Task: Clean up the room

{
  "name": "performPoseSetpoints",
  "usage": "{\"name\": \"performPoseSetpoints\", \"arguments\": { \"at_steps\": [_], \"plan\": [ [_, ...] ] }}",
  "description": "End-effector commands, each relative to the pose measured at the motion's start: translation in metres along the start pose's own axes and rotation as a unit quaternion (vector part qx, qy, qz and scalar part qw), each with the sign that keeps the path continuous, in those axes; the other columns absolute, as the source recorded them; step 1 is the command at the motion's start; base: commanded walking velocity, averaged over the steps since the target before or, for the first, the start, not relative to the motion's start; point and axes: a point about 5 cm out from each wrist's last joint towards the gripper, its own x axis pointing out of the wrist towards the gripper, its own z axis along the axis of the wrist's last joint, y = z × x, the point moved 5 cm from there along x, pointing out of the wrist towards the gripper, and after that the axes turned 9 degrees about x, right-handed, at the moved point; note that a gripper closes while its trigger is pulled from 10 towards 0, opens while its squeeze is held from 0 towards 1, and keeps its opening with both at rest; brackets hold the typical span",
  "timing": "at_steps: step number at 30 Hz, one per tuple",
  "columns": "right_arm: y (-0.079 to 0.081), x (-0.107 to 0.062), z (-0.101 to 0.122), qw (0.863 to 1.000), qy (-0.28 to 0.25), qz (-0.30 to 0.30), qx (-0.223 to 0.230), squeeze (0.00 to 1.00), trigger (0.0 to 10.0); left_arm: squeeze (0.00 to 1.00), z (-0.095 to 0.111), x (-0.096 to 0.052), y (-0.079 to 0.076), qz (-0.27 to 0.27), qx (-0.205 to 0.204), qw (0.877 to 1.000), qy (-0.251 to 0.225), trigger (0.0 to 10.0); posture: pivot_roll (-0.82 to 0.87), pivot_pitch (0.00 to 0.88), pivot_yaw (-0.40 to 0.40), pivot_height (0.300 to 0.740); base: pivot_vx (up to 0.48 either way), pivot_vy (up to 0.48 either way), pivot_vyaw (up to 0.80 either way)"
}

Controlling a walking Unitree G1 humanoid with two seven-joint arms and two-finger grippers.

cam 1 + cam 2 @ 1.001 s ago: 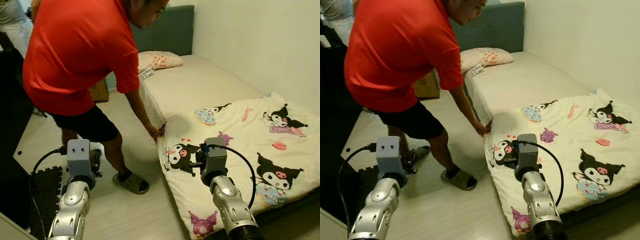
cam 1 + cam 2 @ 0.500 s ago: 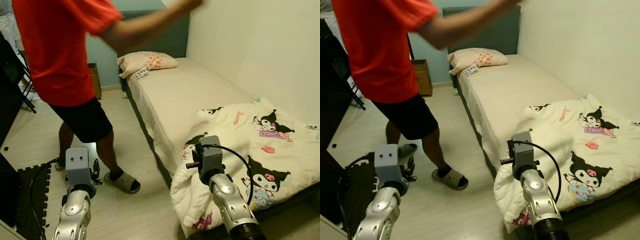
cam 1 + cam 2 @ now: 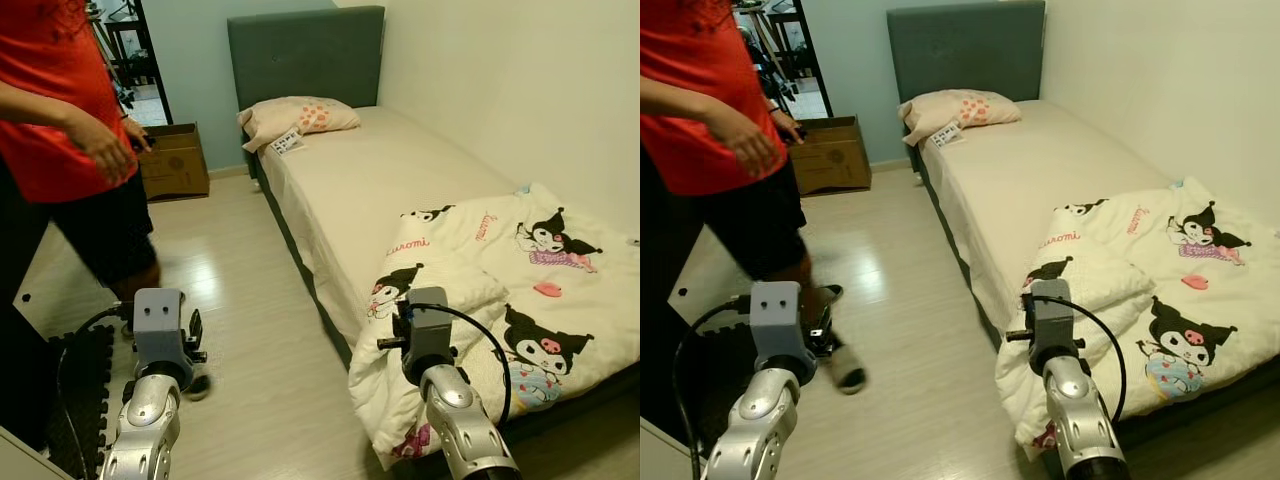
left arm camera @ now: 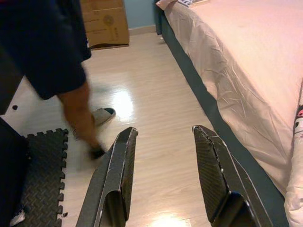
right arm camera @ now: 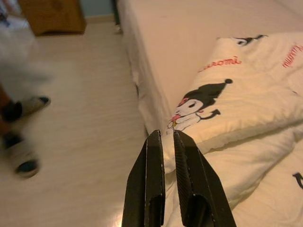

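Cream cartoon-print blanket (image 3: pixel 500 300) is being left rumpled over foot end of bed (image 3: pixel 380 170), near corner folded back on itself, edge hanging over bedside twd floor. Pink-patterned pillow (image 3: pixel 297 118) is lying at headboard end w/ small card beside it.

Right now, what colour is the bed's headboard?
The headboard is a dark grey-green, padded; it shows best in the left eye view.

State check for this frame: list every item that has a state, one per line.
Blanket: rumpled, corner folded back, hanging off bed edge.
Pillow: lying at the headboard.
Cardboard box: open, on floor.
Left gripper: open, holding nothing.
Right gripper: nearly closed, holding nothing, by the blanket edge.
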Motion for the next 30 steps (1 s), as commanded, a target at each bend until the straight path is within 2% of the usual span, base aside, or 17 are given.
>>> {"name": "performPoseSetpoints", "arguments": {
  "at_steps": [1, 16, 19, 25, 30],
  "plan": [
    [-0.003, -0.002, -0.001, 1.0, -0.002, -0.008, 0.016, 0.0, 10.0, 0.0, -0.002, 0.002, 0.003, -0.001, 0.011, 1.0, 0.006, 10.0, -0.06, 0.034, 0.044, 0.74, 0.0, 0.0, -0.8],
    [-0.015, 0.0, 0.009, 0.999, -0.017, -0.034, 0.019, 0.0, 10.0, 0.0, 0.004, 0.012, -0.002, -0.002, -0.006, 1.0, -0.002, 10.0, -0.08, 0.004, 0.043, 0.74, 0.0, 0.0, -0.8],
    [-0.018, 0.001, 0.011, 0.999, -0.018, -0.04, 0.018, 0.0, 10.0, 0.0, 0.001, 0.013, -0.003, -0.004, 0.004, 1.0, 0.005, 10.0, -0.08, 0.001, 0.041, 0.74, 0.0, 0.0, -0.8],
    [-0.025, 0.003, 0.016, 0.999, -0.022, -0.048, 0.007, 0.0, 10.0, 0.0, -0.003, 0.015, 0.006, 0.014, 0.0, 1.0, 0.01, 10.0, -0.09, 0.0, 0.016, 0.74, 0.0, 0.0, -0.8],
    [-0.025, 0.005, 0.02, 0.999, -0.023, -0.037, -0.013, 0.0, 10.0, 0.0, -0.004, 0.012, 0.012, 0.028, 0.005, 1.0, 0.009, 10.0, -0.08, 0.0, -0.016, 0.74, 0.0, 0.0, -0.8]
  ]
}}
